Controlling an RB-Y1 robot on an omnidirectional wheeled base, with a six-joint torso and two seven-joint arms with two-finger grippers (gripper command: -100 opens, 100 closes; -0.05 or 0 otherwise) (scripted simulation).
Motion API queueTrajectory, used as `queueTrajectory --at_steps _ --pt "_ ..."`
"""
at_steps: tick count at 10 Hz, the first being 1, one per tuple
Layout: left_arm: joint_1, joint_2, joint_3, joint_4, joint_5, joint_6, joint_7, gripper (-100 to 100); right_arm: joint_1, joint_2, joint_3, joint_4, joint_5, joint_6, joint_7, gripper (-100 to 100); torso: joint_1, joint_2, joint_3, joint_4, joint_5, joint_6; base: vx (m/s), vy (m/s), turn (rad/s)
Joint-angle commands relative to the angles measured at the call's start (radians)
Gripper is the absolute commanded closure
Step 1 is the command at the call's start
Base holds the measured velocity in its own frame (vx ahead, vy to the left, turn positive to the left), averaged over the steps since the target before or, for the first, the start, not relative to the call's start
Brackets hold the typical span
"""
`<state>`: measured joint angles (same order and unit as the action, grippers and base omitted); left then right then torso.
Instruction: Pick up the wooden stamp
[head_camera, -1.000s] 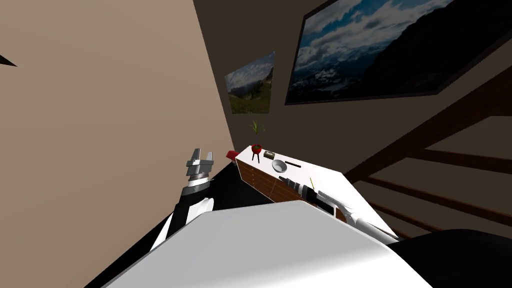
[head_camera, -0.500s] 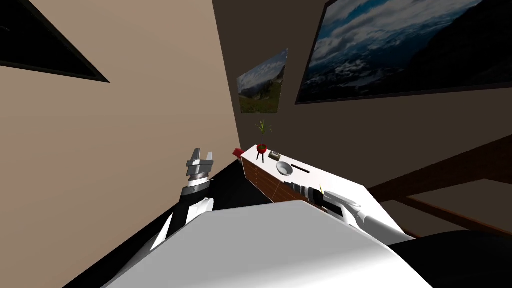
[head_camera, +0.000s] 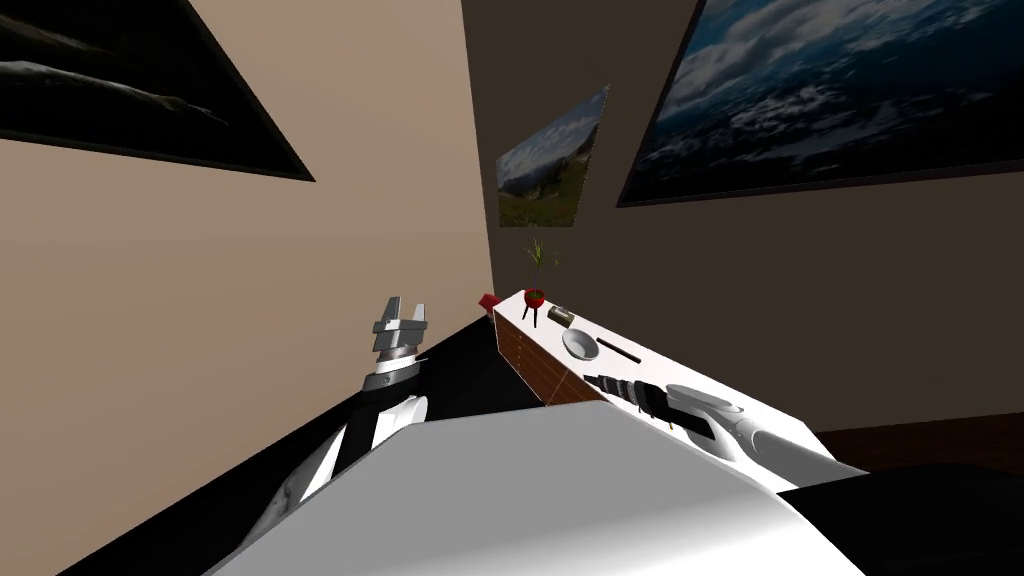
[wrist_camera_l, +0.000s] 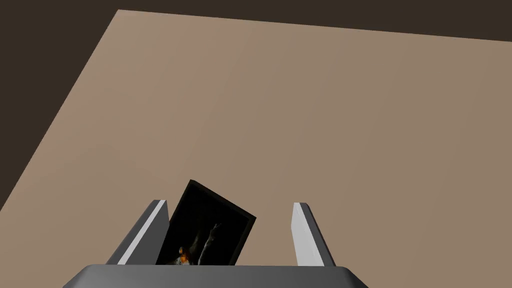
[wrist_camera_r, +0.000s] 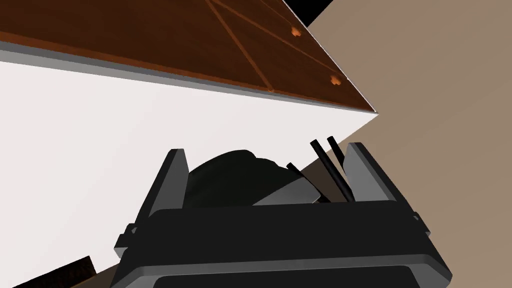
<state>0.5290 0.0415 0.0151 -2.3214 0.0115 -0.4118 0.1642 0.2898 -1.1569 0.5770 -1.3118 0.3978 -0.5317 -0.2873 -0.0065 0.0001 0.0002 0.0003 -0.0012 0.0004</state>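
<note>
**Item: stamp** (head_camera: 560, 316). A small olive-brown block, judged to be the task's thing. It lies toward the far end of the white top of the sideboard (head_camera: 522, 350), between a red plant pot (head_camera: 535, 296) on thin black legs and a pale bowl (head_camera: 580, 344). It is near both, but whether it touches either cannot be told. A black stick (head_camera: 618, 350) lies just beside the bowl.

**Right gripper** (wrist_camera_r: 265, 152). The fingers are apart and hold nothing. It sits low over the white top and points along it toward the far end. In its wrist view a dark rounded shape lies directly ahead between the fingers, with the pot's legs beyond. The stamp lies past the bowl.

**Left gripper** (head_camera: 405, 305). It is raised beside the chest, well apart from the sideboard, with fingers apart and empty.

**Step in hand (judged).** This is the approach; the grasp has not begun.

**Handling notes.**
- Carry the hand over or around the bowl, not through it.
- Keep the fingers wide until they flank the block.
- Come down from above onto the block's narrower sides.
- Stay clear of the pot's legs, which look easy to tip.
- Close only when both fingers bracket the block, then lift straight up.
</note>
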Motion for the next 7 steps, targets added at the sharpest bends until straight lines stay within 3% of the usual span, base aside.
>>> queueTrajectory --at_steps 1,2,3,4,5,7 --pt "0.0 0.0 0.0 0.0 0.0 0.0 0.0 0 -0.006 -0.034 0.014 0.037 0.006 -0.012 -0.003 -100 0.0 0.0 0.0 0.0 0.0 0.0 -0.029 -0.066 0.193" --pt "0.0 0.0 0.0 0.0 0.0 0.0 0.0 0 -0.006 -0.034 0.014 0.037 0.006 -0.012 -0.003 -100 0.0 0.0 0.0 0.0 0.0 0.002 -0.014 -0.026 -0.003" --pt "0.0 0.0 0.0 0.0 0.0 0.0 0.0 0 -0.02 -0.074 0.05 0.077 0.022 -0.017 -0.007 -100 0.002 0.0 0.0 0.0 0.0 0.002 -0.022 -0.032 0.363" --pt "0.0 0.0 0.0 0.0 0.0 0.0 0.0 0 -0.02 -0.074 0.05 0.087 0.022 -0.017 -0.007 -100 0.002 0.0 0.0 0.0 0.0 0.0 -0.02 -0.049 0.263" --pt "0.0 0.0 0.0 0.0 0.0 0.0 0.0 0 -0.035 -0.111 0.086 0.128 0.037 -0.022 -0.01 -100 0.002 0.0 0.0 0.0 0.0 0.002 -0.039 -0.081 0.346" --pt "0.0 0.0 0.0 0.0 0.0 0.0 0.0 0 -0.035 -0.111 0.086 0.135 0.037 -0.022 -0.01 -100 -0.001 0.001 0.0 0.0 -0.001 0.002 -0.028 -0.062 0.116"
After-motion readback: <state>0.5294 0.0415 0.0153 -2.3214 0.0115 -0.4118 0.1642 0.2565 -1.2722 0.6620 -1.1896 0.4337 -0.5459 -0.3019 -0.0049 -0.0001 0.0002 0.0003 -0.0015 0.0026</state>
